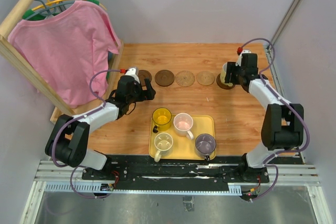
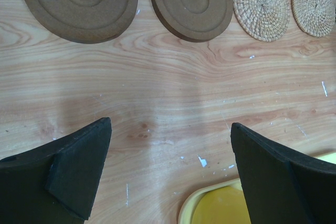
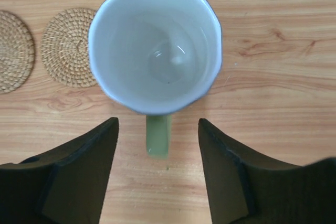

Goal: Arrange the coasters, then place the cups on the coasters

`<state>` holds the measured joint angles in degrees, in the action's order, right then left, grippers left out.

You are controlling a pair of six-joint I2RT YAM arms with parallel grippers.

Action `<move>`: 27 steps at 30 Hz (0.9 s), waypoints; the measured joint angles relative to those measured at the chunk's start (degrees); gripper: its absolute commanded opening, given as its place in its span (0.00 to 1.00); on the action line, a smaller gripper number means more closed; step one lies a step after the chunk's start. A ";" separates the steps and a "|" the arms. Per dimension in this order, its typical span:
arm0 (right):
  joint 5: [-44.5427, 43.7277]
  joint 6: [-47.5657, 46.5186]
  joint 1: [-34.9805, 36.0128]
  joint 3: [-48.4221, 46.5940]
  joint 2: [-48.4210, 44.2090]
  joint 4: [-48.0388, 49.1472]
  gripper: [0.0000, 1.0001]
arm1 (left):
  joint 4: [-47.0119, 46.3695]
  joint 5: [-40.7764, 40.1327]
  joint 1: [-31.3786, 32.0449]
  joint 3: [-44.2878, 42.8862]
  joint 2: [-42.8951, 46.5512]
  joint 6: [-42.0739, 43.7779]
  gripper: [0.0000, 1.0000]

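At far right, a pale green mug sits on a dark brown round coaster; right gripper spread astride its handle; left gripper spread wide.

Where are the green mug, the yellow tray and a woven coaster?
green mug (image 3: 157, 51), right wrist view, inner floor.
yellow tray (image 1: 206, 123), top view, bare far-right corner.
woven coaster (image 2: 261, 5), left wrist view, its middle.

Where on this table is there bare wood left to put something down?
Bare wood lies between the row of round brown and woven coasters and the yellow rectangular tray, behind that row toward the far edge, and right of the tray up to the right arm. Crowded: the tray, with four small mugs, and the coaster row.
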<state>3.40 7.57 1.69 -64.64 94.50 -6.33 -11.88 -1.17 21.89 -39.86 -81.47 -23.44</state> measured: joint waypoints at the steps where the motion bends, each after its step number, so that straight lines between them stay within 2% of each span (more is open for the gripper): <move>1: 0.00 0.15 0.04 0.61 -1.38 -0.02 0.68 | 0.00 0.02 0.00 0.00 0.00 0.00 1.00; 6: -0.94 1.55 1.33 4.66 -10.38 -1.38 0.75 | 0.04 0.33 0.00 0.00 0.70 0.00 1.00; 12: -3.34 4.44 9.81 9.75 -24.09 -8.20 0.77 | 0.07 1.42 0.00 0.02 1.79 0.02 1.00; 17: -3.61 8.81 18.03 15.89 -34.82 -15.69 0.71 | 0.83 2.78 0.00 0.07 2.93 0.15 1.00; 23: -1.42 14.12 21.90 22.34 -47.93 -24.76 0.69 | 1.77 4.13 0.35 1.16 6.43 0.44 1.00; 27: 0.68 15.82 23.91 23.52 -56.02 -31.10 0.54 | 2.32 3.65 2.62 1.95 10.62 0.50 1.00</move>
<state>4.08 23.40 25.61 -41.12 38.48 -37.43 -9.56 2.48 24.51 -37.91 -70.85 -22.94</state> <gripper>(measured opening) 0.647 0.994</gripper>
